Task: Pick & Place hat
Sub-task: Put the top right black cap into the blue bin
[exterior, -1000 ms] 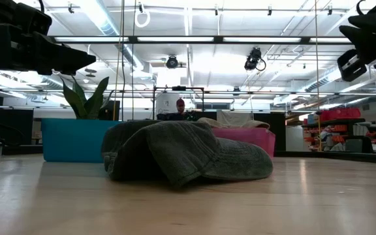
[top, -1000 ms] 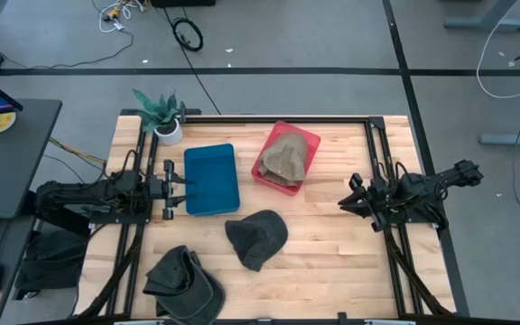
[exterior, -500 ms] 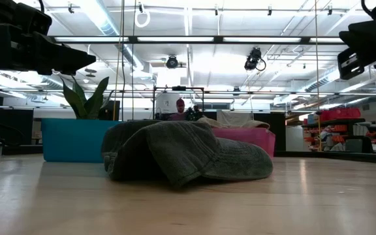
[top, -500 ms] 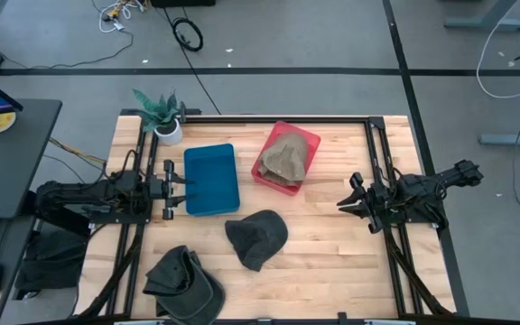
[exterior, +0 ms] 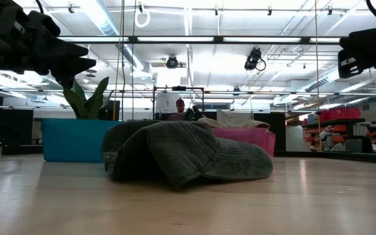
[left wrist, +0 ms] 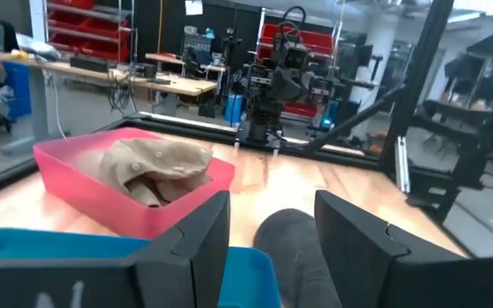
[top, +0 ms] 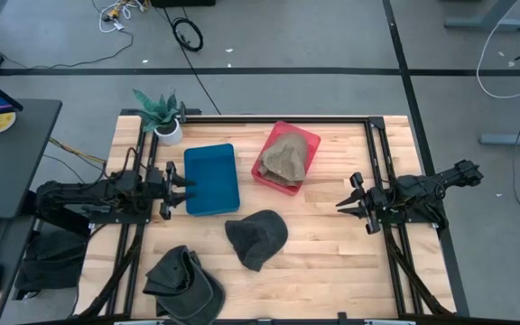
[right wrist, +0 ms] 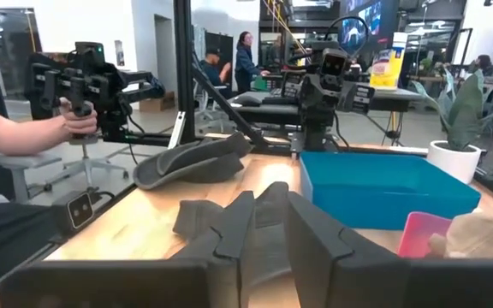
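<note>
Wooden table (top: 332, 244) bears a crumpled dark-grey hat (top: 256, 236).

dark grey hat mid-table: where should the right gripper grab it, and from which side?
Judging by the high view, take the dark grey hat at its rim edge facing the right gripper, coming down from above on that side. It lies slumped and soft on the table, so a pinched fold there should hold; that side is open, while the blue bin and red bin crowd behind.

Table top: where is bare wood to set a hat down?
Bare wood lies between the dark grey hat and the right gripper, and along the near edge right of the black hat. It is crowded around the blue bin and red bin.
</note>
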`<move>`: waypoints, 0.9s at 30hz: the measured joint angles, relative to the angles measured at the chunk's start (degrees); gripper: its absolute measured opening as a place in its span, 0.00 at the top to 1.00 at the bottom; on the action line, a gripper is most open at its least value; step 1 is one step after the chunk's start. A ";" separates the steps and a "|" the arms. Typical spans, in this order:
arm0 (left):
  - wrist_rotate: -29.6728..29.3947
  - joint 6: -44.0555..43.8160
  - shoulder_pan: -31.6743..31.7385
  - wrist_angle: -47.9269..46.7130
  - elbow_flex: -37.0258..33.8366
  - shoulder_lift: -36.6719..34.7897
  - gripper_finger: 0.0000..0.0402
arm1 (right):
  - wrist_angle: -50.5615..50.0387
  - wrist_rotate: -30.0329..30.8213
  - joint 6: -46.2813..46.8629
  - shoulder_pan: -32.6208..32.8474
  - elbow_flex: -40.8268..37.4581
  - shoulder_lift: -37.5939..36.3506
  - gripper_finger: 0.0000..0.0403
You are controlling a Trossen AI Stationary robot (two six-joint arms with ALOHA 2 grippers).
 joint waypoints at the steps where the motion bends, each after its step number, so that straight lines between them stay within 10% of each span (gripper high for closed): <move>1: -0.08 -1.05 0.00 0.01 0.00 0.01 0.56 | 0.00 0.00 0.17 0.02 0.00 0.00 0.82; 12: -13.85 -2.29 -0.01 3.38 0.00 -0.01 0.56 | 0.02 -0.02 0.17 0.02 0.00 0.00 0.82; 27: -14.62 -6.76 0.00 12.95 0.00 -0.01 0.56 | 0.04 -0.02 0.16 0.02 0.00 0.00 0.82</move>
